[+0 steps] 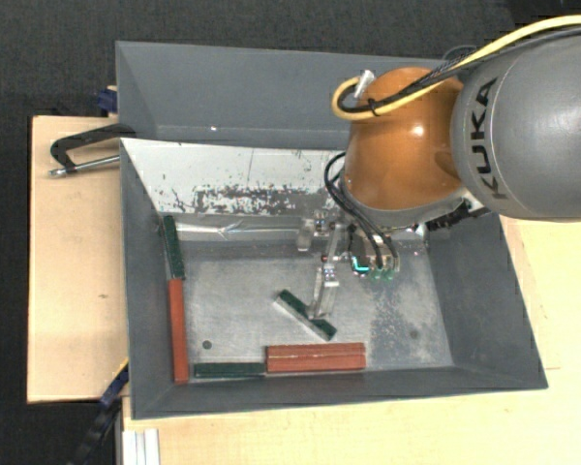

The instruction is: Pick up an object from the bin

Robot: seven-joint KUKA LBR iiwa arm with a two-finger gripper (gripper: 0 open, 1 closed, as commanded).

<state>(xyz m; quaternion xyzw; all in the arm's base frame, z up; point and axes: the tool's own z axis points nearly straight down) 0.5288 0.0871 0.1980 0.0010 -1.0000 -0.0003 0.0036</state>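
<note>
**Colleague:** What do you see on the camera view?

**Me:** I look down into the grey bin (143, 279). My arm (547, 124) comes in from the right, and its orange cover (407, 143) hangs over the far right part of the floor. Below the cover, the end effector (322, 303) points down to the middle of the bin.

**Colleague:** Is it over something?

**Me:** Yes. Its tip is right at a short dark green bar (306, 316). This bar lies flat and diagonal in the middle of the floor, apart from all the walls. The tip seems to touch the right half of the bar, but I cannot say for sure.

**Colleague:** Is the end effector released or clenched?

**Me:** I cannot tell from this angle. I also do not see the bar gripped in it; the bar lies on the floor.

**Colleague:** What else lies in the bin?

**Me:** A red-brown bar (315, 357) lies along the near wall, just below the short green one. To its left, end to end with it, is a short dark green bar (229, 369). Along the left wall there is a red upright bar (179, 329), and beyond it another green bar (171, 247). A small dark spot (206, 345) is on the floor near the left corner.
</note>
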